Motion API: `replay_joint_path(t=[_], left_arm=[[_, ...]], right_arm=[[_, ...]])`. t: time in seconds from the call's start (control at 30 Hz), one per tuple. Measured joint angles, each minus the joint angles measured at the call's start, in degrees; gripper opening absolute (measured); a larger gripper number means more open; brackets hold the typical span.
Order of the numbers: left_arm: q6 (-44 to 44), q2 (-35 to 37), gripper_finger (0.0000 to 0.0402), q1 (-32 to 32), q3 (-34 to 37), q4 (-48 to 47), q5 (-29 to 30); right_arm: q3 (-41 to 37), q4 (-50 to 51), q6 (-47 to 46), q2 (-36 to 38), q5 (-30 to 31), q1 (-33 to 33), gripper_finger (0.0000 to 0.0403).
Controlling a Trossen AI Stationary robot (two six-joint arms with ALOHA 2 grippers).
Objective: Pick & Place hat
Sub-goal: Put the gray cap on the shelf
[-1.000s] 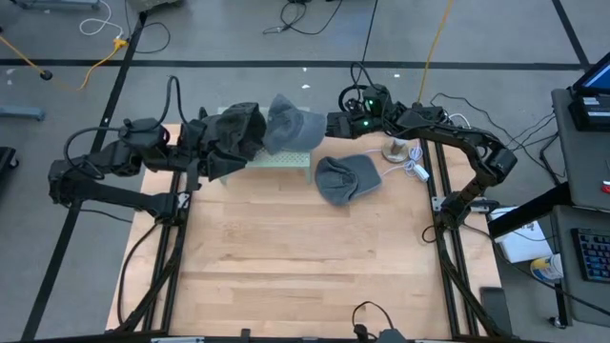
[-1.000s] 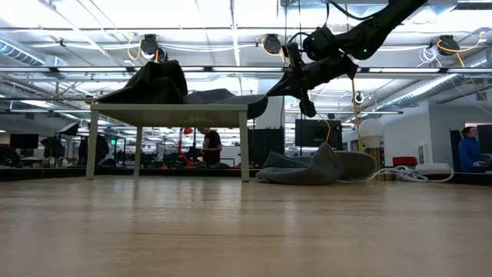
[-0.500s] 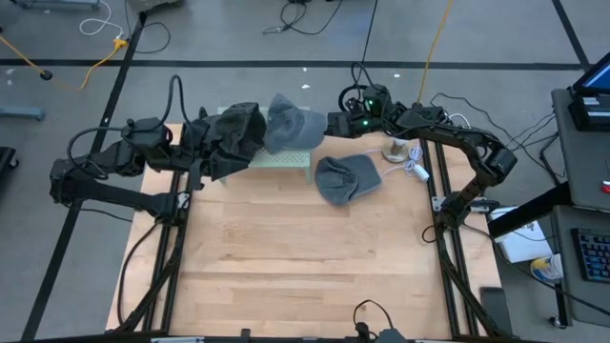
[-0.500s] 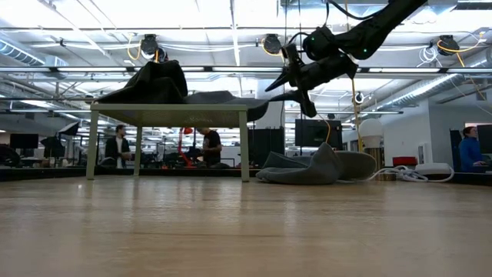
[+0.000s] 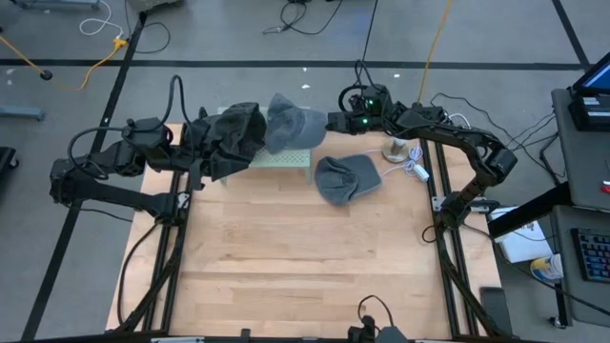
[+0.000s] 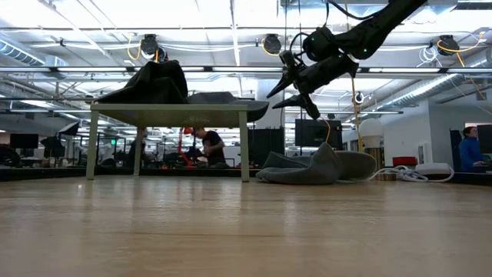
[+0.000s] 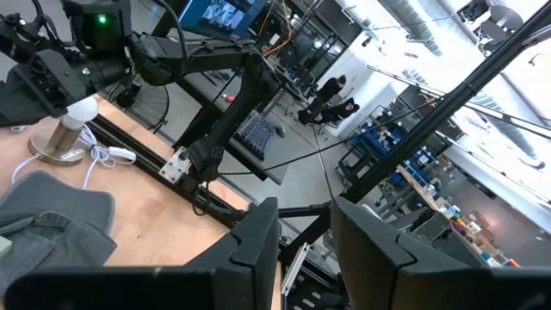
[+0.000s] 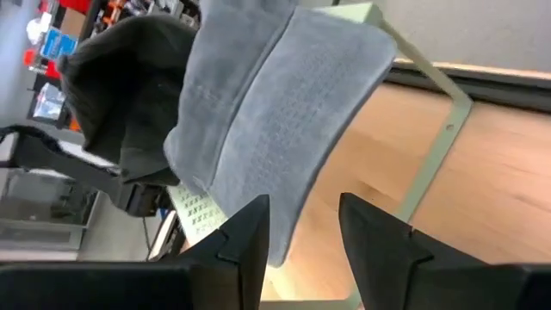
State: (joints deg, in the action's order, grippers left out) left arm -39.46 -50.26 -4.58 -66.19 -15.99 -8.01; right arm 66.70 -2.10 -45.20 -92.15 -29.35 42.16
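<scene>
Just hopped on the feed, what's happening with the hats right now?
The right gripper sits with jaws open just off the edge of the small raised stand, where a grey hat lies beside a dark hat, its brim overhanging. Nothing is in those jaws. The left gripper is at the stand's other end, by the dark hat. Another grey hat lies on the table.

You're in a robotics lab set in an open industrial hall: exposed ceiling ducts and strip lights overhead, cables trailing across the grey floor, a monitor beside your wooden worktop, and people at distant workstations.
</scene>
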Motion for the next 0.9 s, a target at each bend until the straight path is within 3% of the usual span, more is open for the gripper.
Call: replay_joint_path(t=[0.17, 0.6, 0.73, 0.9], left_arm=[[0.00, 0.00, 0.0113, -0.01, 0.00, -0.01, 0.01], [-0.98, 0.00, 0.0113, 0.00, 0.00, 0.00, 0.37], [-1.10, 0.00, 0.0113, -0.02, 0.00, -0.01, 0.43], [-1.14, 0.00, 0.0113, 0.00, 0.00, -0.02, 0.44]], right_arm=[[0.00, -2.25, 0.16, -0.63, 0.70, 0.19, 0.0137], [0.02, -15.19, -6.57, -6.44, -5.44, -0.41, 0.0132], [0.00, -14.61, -6.12, -6.61, -5.41, -0.38, 0.0099], [0.09, -15.79, -5.76, -6.49, -6.49, -0.33, 0.0017]])
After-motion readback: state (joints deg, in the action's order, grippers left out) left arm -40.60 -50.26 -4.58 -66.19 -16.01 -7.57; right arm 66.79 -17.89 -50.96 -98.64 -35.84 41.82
